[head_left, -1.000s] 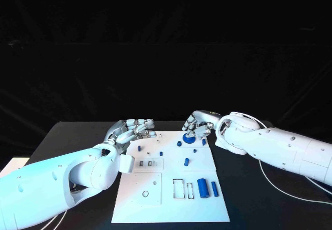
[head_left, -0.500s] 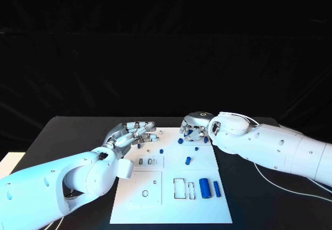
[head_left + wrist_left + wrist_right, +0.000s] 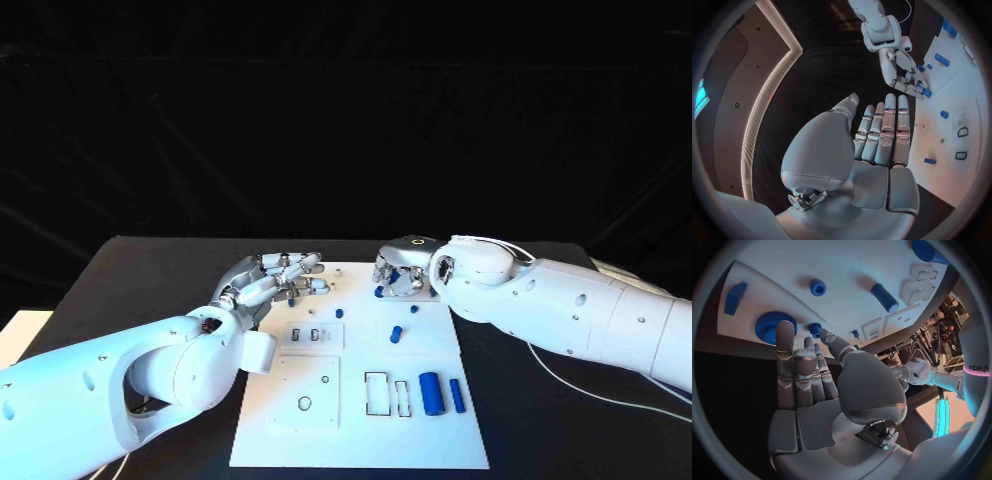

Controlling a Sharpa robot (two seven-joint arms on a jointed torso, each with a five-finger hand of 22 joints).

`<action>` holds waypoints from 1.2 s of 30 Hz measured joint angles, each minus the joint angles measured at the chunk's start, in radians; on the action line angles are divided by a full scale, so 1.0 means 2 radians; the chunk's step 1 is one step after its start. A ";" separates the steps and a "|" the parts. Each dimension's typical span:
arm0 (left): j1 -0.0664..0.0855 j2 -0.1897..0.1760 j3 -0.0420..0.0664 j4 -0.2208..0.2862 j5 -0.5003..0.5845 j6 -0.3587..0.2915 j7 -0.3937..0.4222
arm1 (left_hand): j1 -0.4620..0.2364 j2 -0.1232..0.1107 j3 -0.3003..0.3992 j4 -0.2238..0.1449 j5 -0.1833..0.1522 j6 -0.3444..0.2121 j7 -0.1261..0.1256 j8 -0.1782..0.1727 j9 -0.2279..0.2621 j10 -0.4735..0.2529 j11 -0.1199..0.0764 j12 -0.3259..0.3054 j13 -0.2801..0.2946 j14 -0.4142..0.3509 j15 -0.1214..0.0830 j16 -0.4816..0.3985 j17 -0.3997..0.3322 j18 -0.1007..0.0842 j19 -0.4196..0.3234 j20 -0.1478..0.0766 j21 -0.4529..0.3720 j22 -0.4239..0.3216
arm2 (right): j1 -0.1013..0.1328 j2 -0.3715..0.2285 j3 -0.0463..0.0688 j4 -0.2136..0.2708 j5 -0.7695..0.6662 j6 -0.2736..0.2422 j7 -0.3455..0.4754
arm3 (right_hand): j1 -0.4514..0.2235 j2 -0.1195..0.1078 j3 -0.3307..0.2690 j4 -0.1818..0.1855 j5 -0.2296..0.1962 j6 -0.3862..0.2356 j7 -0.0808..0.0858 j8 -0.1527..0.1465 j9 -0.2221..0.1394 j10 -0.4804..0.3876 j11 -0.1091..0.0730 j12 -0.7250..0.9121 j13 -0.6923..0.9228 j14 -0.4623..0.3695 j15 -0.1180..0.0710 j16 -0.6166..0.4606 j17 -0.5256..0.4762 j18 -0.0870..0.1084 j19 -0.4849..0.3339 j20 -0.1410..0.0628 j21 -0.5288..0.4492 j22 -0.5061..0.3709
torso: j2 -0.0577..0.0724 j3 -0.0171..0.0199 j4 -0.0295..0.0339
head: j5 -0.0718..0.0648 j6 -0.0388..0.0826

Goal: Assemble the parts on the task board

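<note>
On the black table [image 3: 159,262] in the head view, the white task board [image 3: 361,420] lies lengthwise between the two arms. The left hand [image 3: 277,278] hovers over the board's far left corner with its fingers loosely curled; whether they hold anything cannot be told here. The right hand [image 3: 401,272] hangs over the board's far edge, fingers pointing down at a blue gear [image 3: 381,291] beneath them. A blue cylinder [image 3: 430,388] and a slimmer blue bar [image 3: 457,395] lie side by side near the board's right edge, just beside two rectangular slots [image 3: 374,393]. A small blue peg [image 3: 397,334] stands mid-board, and an oval hole [image 3: 304,403] shows on the left half.

From the left wrist, the left hand [image 3: 879,145] is released, fingers straight and close together, nothing in them, beside the task board [image 3: 954,100]. The right hand [image 3: 907,80] reaches down opposite, its fingertips at a blue part; whether they grip it is unclear.

From the right wrist, the right hand [image 3: 807,375] has its fingers extended and empty, their tips just at the board's edge by a large blue gear [image 3: 768,325] and a small blue gear [image 3: 815,329]. Farther on the board lie a blue block [image 3: 734,297], a round knob [image 3: 818,287] and a blue cylinder [image 3: 884,297]
</note>
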 measured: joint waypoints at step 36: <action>0.001 0.000 0.000 -0.009 0.000 0.006 -0.005 | 0.002 0.002 0.002 -0.005 0.000 0.000 0.000 -0.002 0.000 0.000 0.000 -0.002 0.000 0.000 0.000 -0.003 0.002 0.000 0.000 0.000 -0.002 -0.002 | 0.000 0.006 0.002 0.006 -0.003 -0.063 0.013 | 0.005 0.014 0.026 0.024 -0.034 0.040 -0.015 0.012 0.007 0.043 -0.016 0.006 0.004 0.000 -0.007 0.096 0.101 0.000 0.023 -0.006 0.105 0.126 | 0.011 -0.0016 0.0032 | 0.000 0.002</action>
